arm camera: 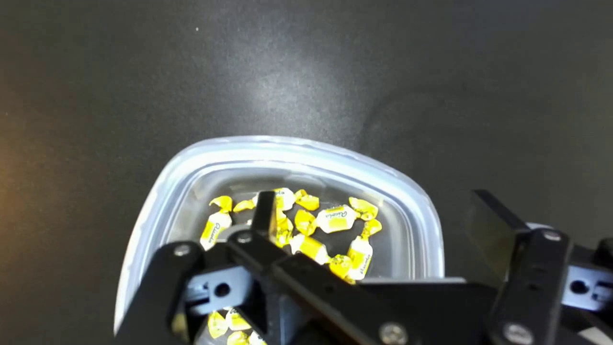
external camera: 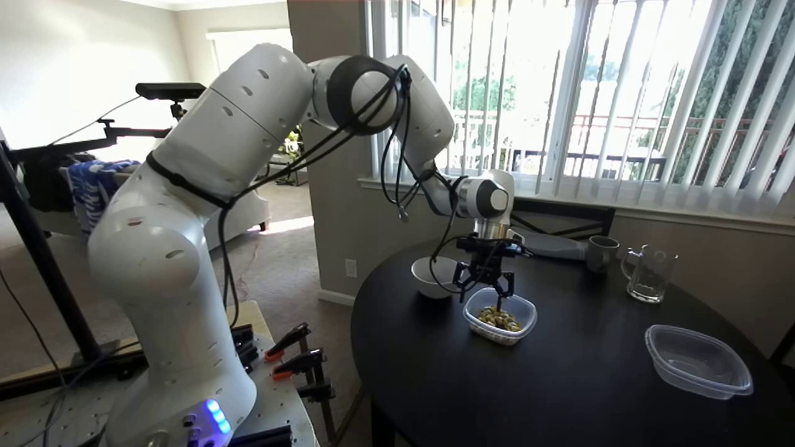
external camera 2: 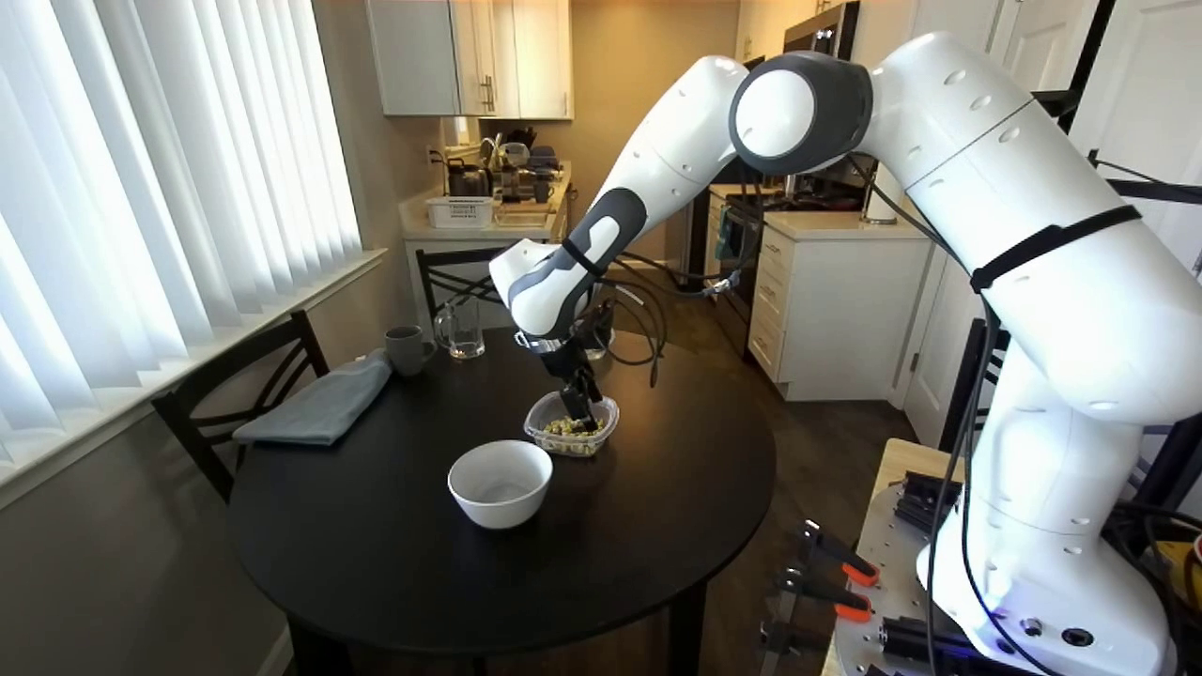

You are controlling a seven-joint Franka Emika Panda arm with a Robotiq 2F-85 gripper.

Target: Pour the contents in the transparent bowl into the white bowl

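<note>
The wrist view looks down into a small clear plastic bowl with a rounded-square rim [arm camera: 287, 149], and it alone shows the contents piece by piece: sweets [arm camera: 336, 219] twisted into white and yellow wrappers, some with the name "Ricola" legible. In both exterior views they merge into a small yellowish heap. The jaws of the black gripper [arm camera: 380, 206] are spread wide, one tip inside the clear bowl over the sweets, the other outside its rim; whether either touches the plastic, I cannot tell.

Both exterior views bring in a small round opaque white bowl [external camera 2: 500, 488], upright near the clear one yet apart from it. A larger clear plastic container [external camera: 699, 363] shows whole in an exterior view, well apart from both bowls.

The worktop [external camera 2: 394, 563] is round and black. Toward the window side lie a folded grey-blue cloth [external camera 2: 315, 408], a grey mug [external camera: 601, 256] just beside its end, and a clear glass mug with a handle [external camera: 650, 276]. A dark chair [external camera 2: 235, 361] stands there too. Beyond are white vertical blinds [external camera 2: 169, 188], white wall cabinets [external camera 2: 418, 56] and beige carpet [external camera: 286, 267].
</note>
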